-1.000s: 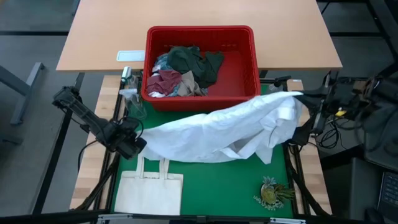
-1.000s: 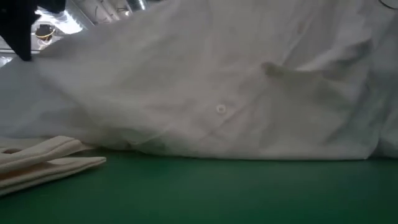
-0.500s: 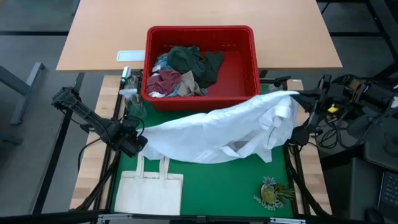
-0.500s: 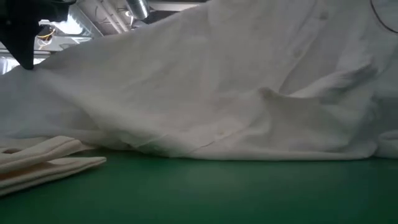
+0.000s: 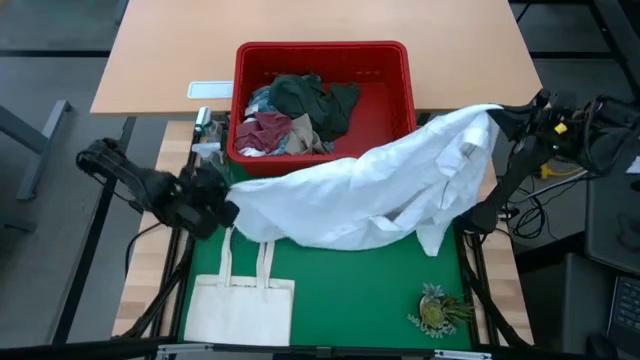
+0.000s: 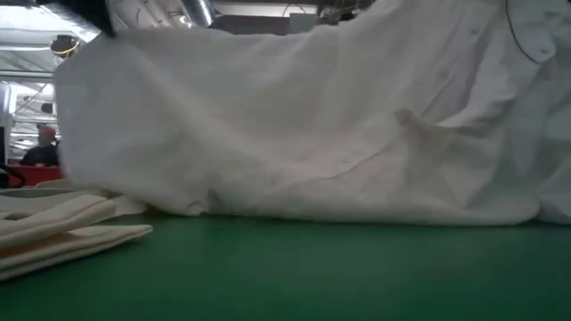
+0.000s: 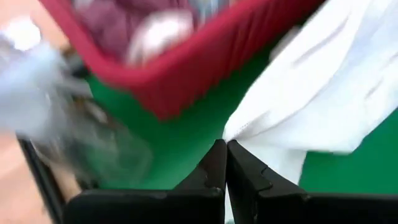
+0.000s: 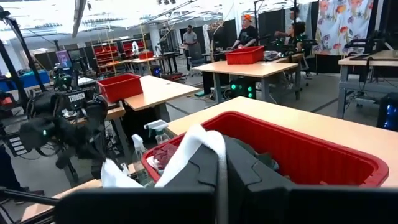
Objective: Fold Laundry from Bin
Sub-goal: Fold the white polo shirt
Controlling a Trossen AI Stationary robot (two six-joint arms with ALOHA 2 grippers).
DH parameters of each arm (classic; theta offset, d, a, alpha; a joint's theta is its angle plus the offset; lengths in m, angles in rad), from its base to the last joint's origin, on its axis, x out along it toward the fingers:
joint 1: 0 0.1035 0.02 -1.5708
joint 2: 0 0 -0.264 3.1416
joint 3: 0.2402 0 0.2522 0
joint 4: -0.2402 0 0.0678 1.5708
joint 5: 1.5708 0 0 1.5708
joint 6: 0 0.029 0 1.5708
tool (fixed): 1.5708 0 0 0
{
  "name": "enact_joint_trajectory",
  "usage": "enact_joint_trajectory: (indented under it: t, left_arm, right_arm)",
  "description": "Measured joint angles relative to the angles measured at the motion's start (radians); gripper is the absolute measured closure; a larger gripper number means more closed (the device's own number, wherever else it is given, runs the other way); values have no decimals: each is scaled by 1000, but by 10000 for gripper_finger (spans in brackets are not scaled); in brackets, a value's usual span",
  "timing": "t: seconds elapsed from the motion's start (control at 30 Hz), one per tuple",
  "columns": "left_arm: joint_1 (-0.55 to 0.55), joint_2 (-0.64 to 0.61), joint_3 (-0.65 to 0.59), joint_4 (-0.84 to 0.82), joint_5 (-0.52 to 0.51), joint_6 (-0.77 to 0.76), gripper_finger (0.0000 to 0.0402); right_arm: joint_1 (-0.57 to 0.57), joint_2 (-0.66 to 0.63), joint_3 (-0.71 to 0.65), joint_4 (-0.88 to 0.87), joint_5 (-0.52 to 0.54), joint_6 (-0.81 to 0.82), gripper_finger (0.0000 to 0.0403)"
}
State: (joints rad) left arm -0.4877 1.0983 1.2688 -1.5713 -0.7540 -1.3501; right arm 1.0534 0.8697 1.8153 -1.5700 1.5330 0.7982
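Note:
A white garment [image 5: 360,195] from the laundry is stretched between my two grippers over the green mat [image 5: 350,300]. My left gripper [image 5: 222,207] is shut on its left end, beside the near left corner of the red bin [image 5: 385,110]. My right gripper [image 5: 497,114] is shut on its right end, past the bin's near right corner. The garment's sagging lower part [image 6: 357,209] reaches the mat. More laundry [image 5: 300,115], dark green, maroon and pale pieces, lies heaped inside the bin. My left gripper pinches an edge of the garment's left end [image 7: 239,132] between its two shut fingers, slanting down from the table's left side. The cloth runs from there toward the right arm, lifted off the mat at this end. My right gripper pinches a bunched bit of the garment's right end [image 8: 194,144] between its two shut fingers, held about level and high above the table. The cloth drapes over the fingers and hangs down from them toward the mat.
A flat white tote bag [image 5: 240,308] lies on the mat's near left part, handles toward the garment. A small pineapple-like object [image 5: 437,310] sits near the front right. A spray bottle [image 5: 205,135] stands left of the bin. People work at tables [image 8: 267,65] far behind.
My left gripper has risen and gone a little toward the bin, lifting the garment's left end off the mat. My right gripper has carried the right end toward the table's far edge. Both stay shut; the cloth now hangs higher, its lower part still at the mat.

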Motion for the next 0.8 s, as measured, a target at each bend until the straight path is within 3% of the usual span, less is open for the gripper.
enact_joint_trajectory:
  t: [0.17, 0.4, 0.67, 0.8]
  left_arm:
    - [56, -21, 145, -1, -108, 139, 401]
    - [119, -22, 332, -1, -167, 324, 401]
    - [163, -22, 431, 0, -172, 419, 401]
    - [163, -21, 431, 0, -168, 419, 401]
  right_arm:
    - [0, 0, 0, 1, 2, 0, 400]
    - [0, 64, 0, 84, 1, -23, 400]
    - [0, 118, -1, 366, -18, -302, 400]
    - [0, 132, -1, 563, -87, -482, 400]
